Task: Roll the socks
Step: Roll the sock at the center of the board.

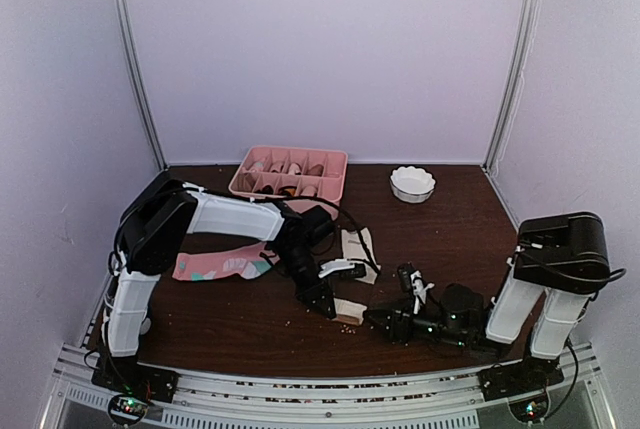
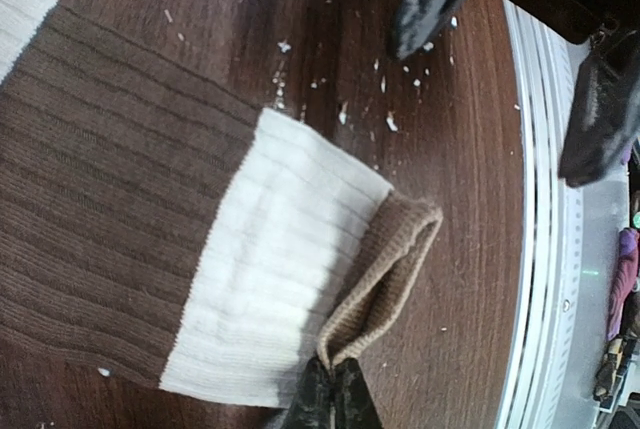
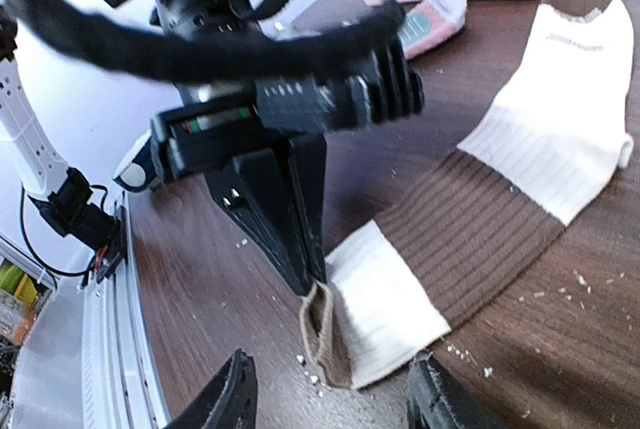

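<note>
On a dark table (image 1: pixel 230 334), left gripper (image 2: pixel 333 374) clamps the cuff (image 2: pixel 385 279) of the cream sock (image 3: pixel 480 219), likely to start rolling; right gripper (image 3: pixel 330 384) open nearby.

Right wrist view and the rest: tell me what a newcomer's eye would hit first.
The cream ribbed fabric sock with brown bands lies stretched out on the dark wooden table, and the left gripper stands over it, jaws shut on its tan cuff. Close by, the right gripper hangs with jaws open. Farther back sit a pink plastic divided tray and, under the left arm, a pink patterned fabric sock.
</note>
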